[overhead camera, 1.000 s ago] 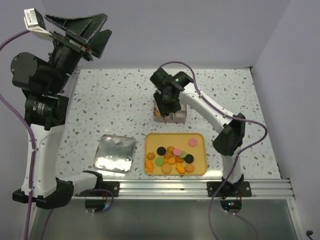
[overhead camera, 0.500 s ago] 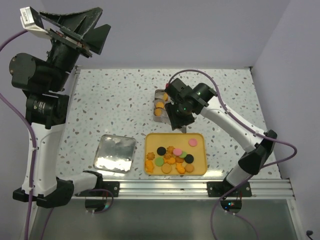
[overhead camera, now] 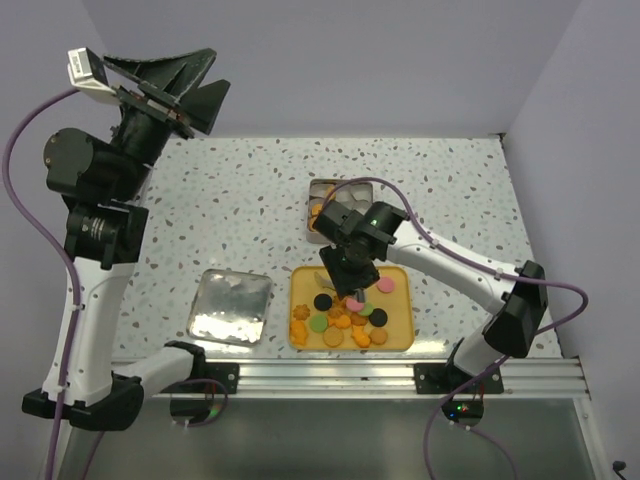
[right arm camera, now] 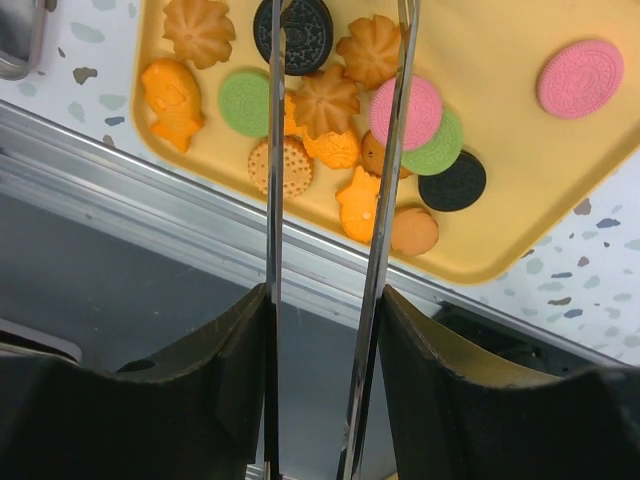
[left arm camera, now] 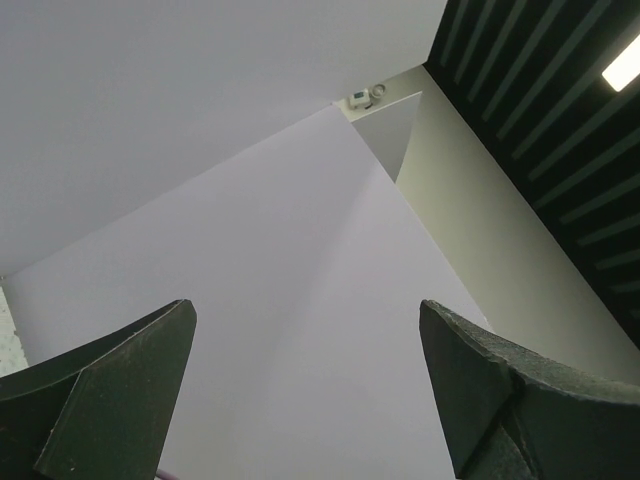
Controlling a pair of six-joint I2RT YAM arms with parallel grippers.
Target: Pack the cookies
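Observation:
The cookies (overhead camera: pixel 345 318) lie in a heap on a yellow tray (overhead camera: pixel 402 338): orange flower and fish shapes, black, green and pink discs. Some orange ones lie in a small metal tin (overhead camera: pixel 322 206) behind the tray. My right gripper (overhead camera: pixel 347 262) is shut on thin metal tongs (right arm camera: pixel 275 150), whose tips hang over the bare back part of the tray, behind the heap. The tongs' blades stand apart with nothing between them. A lone pink cookie (right arm camera: pixel 580 78) lies at the tray's right. My left gripper (overhead camera: pixel 190 85) is open, raised high, and faces the wall (left arm camera: pixel 305 380).
A flat metal lid (overhead camera: pixel 232 306) lies left of the tray; its corner shows in the right wrist view (right arm camera: pixel 15 40). An aluminium rail (overhead camera: pixel 400 375) runs along the table's near edge. Walls stand behind and to the right.
My right gripper with the tongs has moved from above the tin toward me, to above the tray's cookies. The tin with orange cookies now shows. The left arm has shifted slightly.

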